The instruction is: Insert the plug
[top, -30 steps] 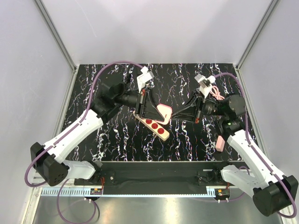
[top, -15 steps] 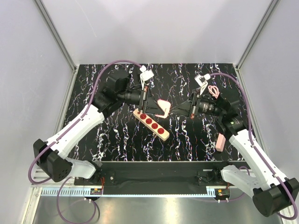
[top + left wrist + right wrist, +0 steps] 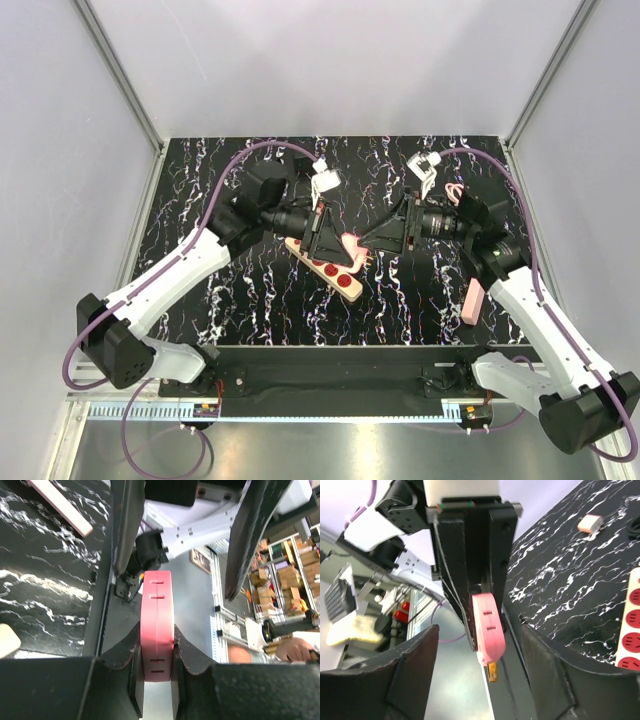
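Observation:
The plug (image 3: 157, 622) is a flat pink body with a brass prong (image 3: 491, 671) at its lower end. My left gripper (image 3: 157, 642) is shut on it and holds it in the air above the cream power strip (image 3: 325, 268) with its red round sockets. My right gripper (image 3: 480, 680) faces it, open, with one finger on each side of the plug (image 3: 487, 625) and neither touching it. In the top view the two grippers meet at mid-table, left gripper (image 3: 335, 240) against right gripper (image 3: 372, 240).
A pink block (image 3: 473, 301) lies on the marbled black table by the right arm. A coiled pink cable (image 3: 456, 192) sits behind the right wrist. A small pink and white piece (image 3: 590, 522) lies farther off on the table. The power strip (image 3: 632, 625) lies at mid-table.
My right gripper was shut and has come left to the plug, and its jaws have opened around it. My left arm shifted the plug slightly right and lower.

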Robot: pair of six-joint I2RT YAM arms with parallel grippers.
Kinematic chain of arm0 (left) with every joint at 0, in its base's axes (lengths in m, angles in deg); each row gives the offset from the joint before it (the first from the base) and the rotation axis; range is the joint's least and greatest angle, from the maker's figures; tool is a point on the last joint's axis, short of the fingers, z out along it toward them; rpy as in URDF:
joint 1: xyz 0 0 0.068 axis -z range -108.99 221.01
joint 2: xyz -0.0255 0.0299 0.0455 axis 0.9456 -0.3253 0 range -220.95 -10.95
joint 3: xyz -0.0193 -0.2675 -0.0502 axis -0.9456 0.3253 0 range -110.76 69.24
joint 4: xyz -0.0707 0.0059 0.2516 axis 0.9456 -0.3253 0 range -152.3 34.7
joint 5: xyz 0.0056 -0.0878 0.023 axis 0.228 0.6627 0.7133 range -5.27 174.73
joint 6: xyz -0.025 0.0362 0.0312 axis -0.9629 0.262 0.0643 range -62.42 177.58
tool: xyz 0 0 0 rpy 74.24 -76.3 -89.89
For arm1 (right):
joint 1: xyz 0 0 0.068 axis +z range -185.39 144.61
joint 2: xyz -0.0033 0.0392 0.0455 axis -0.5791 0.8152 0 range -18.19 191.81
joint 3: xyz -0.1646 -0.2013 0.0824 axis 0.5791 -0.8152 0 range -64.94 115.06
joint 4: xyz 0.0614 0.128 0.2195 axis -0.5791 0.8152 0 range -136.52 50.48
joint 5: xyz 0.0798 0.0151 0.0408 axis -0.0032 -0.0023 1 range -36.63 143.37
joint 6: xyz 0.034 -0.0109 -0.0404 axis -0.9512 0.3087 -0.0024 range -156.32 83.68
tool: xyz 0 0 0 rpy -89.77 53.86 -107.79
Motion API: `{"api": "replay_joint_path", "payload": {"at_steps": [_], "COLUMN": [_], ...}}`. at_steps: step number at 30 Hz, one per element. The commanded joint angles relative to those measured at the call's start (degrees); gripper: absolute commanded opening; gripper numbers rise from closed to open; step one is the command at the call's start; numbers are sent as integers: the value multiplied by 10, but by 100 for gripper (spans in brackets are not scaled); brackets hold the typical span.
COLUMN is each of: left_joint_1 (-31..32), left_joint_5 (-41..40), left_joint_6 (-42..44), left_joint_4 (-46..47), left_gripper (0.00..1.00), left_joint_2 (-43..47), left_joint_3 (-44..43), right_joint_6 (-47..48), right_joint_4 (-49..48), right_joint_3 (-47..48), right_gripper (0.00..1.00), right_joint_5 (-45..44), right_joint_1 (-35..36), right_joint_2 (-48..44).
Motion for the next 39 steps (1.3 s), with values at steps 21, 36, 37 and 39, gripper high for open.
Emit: {"api": "replay_joint_path", "payload": {"at_steps": [21, 36, 37, 39], "left_joint_1": [23, -2, -5, -7], "left_joint_5": [63, -23, -28, -34], "left_joint_6": [38, 36, 34, 35], "left_joint_4": [-1, -18, -10, -4], "left_gripper": [0, 81, 83, 88], "left_joint_2": [-11, -23, -21, -15], "left_joint_3": [-11, -37, -33, -22], "right_joint_6": [32, 29, 24, 20], "right_joint_4": [31, 69, 70, 70], "right_joint_3": [7, 32, 37, 49], "right_gripper": [49, 0, 0, 0], "right_joint_5": [68, -81, -92, -113], "right_joint_1": [24, 10, 7, 1], "right_joint_2": [62, 68, 69, 71]}}
